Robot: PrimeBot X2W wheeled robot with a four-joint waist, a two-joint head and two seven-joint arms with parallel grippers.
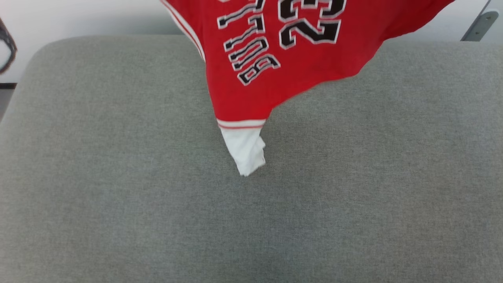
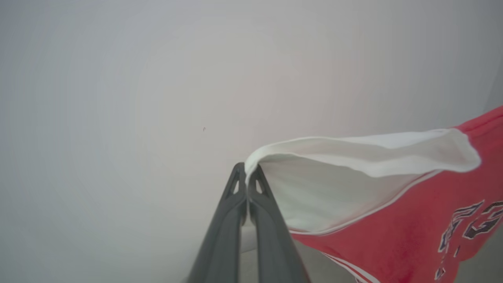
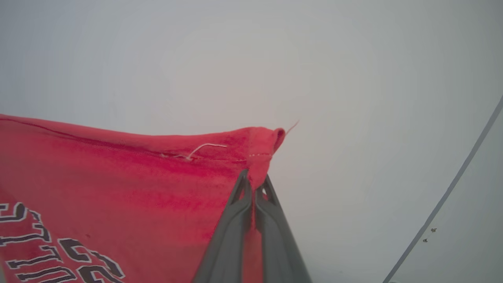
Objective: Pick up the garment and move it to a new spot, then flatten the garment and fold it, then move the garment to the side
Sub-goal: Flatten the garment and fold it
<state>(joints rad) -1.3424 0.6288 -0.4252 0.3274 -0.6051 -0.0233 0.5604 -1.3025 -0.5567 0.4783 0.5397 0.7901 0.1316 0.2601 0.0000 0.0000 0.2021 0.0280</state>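
Note:
The garment (image 1: 271,59), a red jersey with black white-edged lettering, hangs in the air above the grey cushioned surface (image 1: 118,196). One white sleeve (image 1: 245,151) with striped trim dangles lowest, its tip close to the surface. In the left wrist view my left gripper (image 2: 247,169) is shut on the edge of the other white sleeve (image 2: 353,165). A red hemmed corner (image 3: 261,151) of the garment (image 3: 118,184) is pinched in my right gripper (image 3: 253,179), which is shut. The jersey stretches between the two grippers.
A pale wall (image 1: 98,17) rises behind the surface. A dark curved object (image 1: 8,47) sits at the far left edge and a grey metal bracket (image 1: 479,25) at the upper right. A thin line (image 3: 452,184) crosses the wall in the right wrist view.

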